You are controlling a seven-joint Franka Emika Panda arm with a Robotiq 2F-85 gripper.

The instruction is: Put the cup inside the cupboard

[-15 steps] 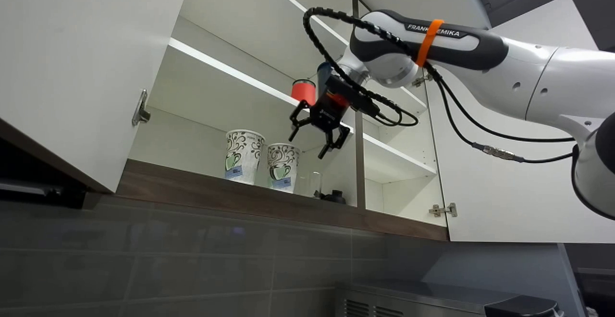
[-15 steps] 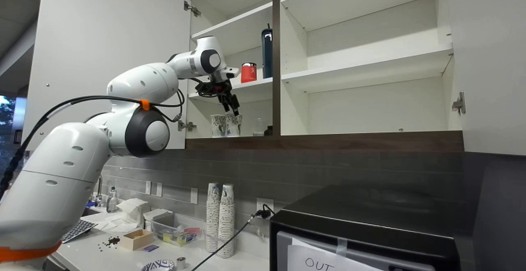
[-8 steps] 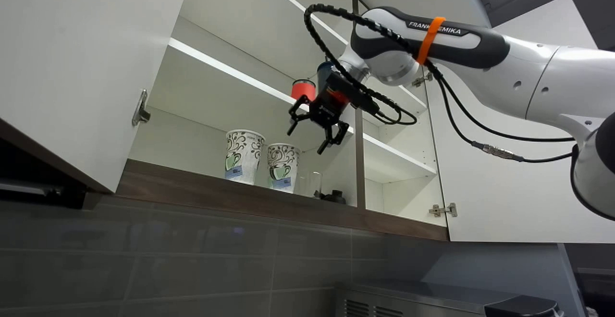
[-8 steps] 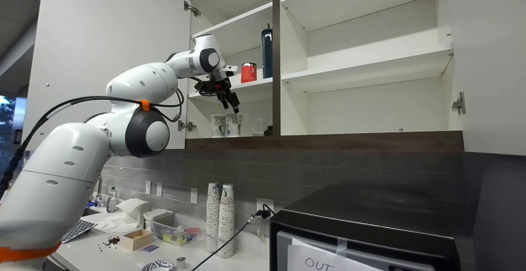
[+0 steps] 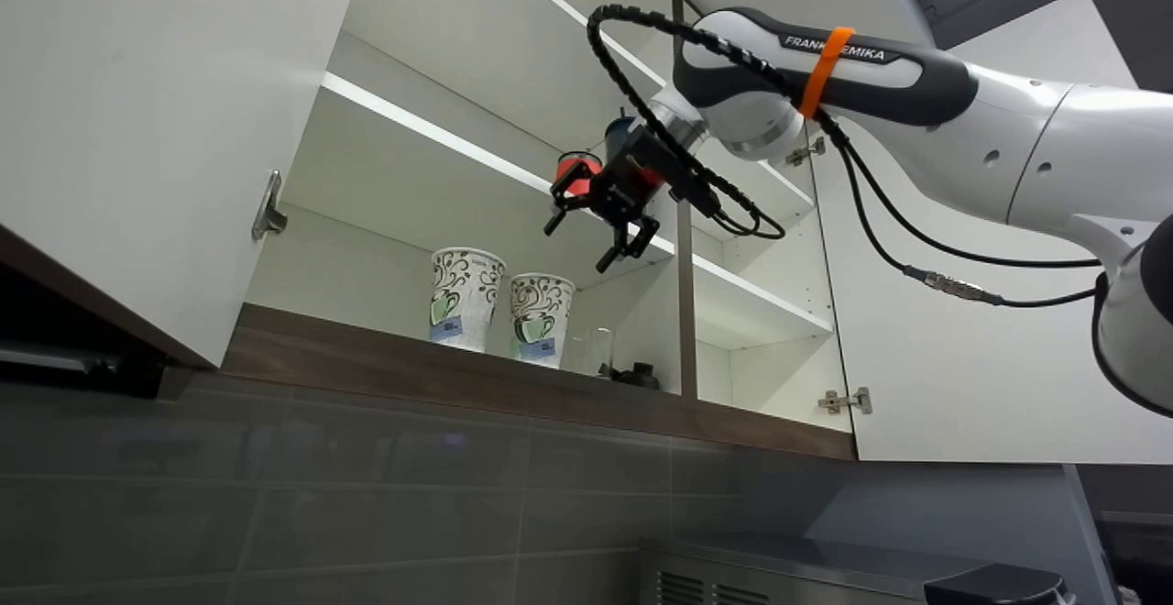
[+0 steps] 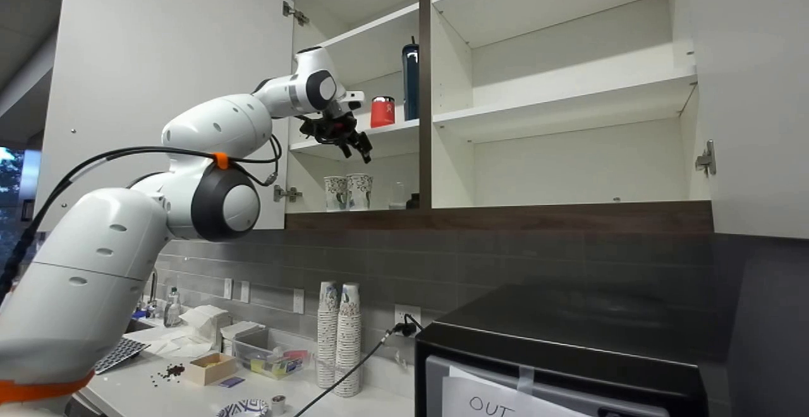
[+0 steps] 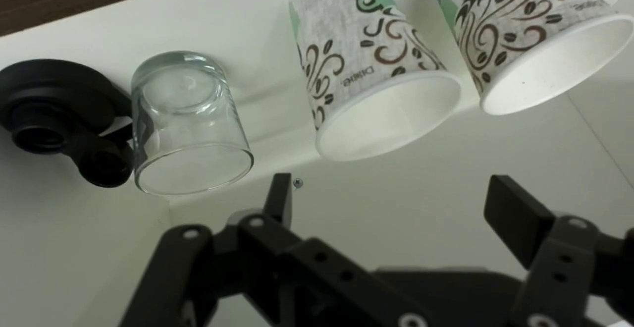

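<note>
One swirly cup (image 5: 541, 321) stands in the cupboard (image 5: 458, 378), right of the matching cup (image 5: 465, 298) in both exterior views, below the gripper (image 5: 576, 247) and apart, whose fingers (image 7: 517, 218) spread wide

Wrist view's top edge crops the bases of both paper cups (image 7: 349, 54) ahead of my gripper (image 7: 391, 195). In an exterior view it hides part of the red cup (image 5: 579, 187) behind it.

In an exterior view, a red cup (image 6: 382, 114) stands at eight o'clock from a blue tumbler (image 6: 411, 82), and two paper-cup stacks (image 6: 349, 347) have a black appliance (image 6: 569, 335) at three. In the wrist view, a black lid (image 7: 49, 86) lies at nine o'clock from a glass (image 7: 190, 129).
</note>
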